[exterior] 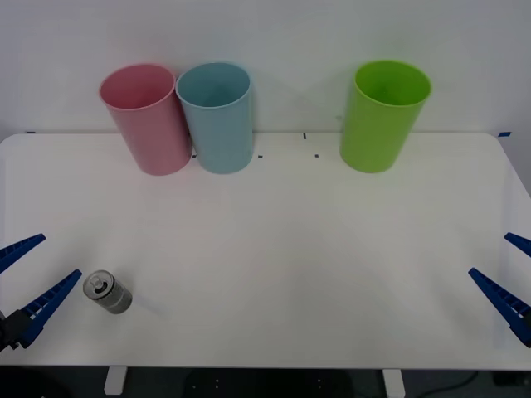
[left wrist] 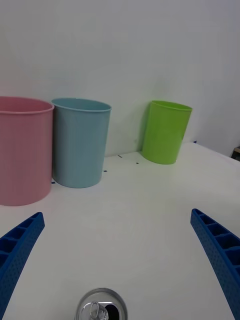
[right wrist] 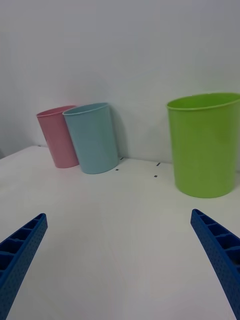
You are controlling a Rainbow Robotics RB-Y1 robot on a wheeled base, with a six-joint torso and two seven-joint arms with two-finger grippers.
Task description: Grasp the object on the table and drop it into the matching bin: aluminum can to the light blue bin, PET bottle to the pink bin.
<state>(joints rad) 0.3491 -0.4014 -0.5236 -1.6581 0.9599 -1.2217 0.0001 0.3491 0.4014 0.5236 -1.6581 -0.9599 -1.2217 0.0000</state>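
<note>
A small silver aluminum can (exterior: 108,292) stands on the near left part of the white tabletop (exterior: 282,249), its pull-tab top facing up, just beside the left gripper (exterior: 31,278), whose blue ribbed fingers are spread wide apart and hold nothing. From the left wrist camera, the can's top (left wrist: 101,307) sits between the two parted fingers (left wrist: 20,250), touching neither. At the near right edge of the tabletop, the right gripper (exterior: 504,274) waits with its fingers likewise spread and empty, well apart from the can. Along the far edge, against a pale wall, stand three tall tapered bins: the pink bin (exterior: 147,118) at the far left, the light blue bin (exterior: 216,117) just beside it and seemingly touching it, and a green bin (exterior: 384,115) well apart to the right. All three stand upright with their mouths open. A few small dark marks (exterior: 260,155) dot the tabletop near the bins' bases.
</note>
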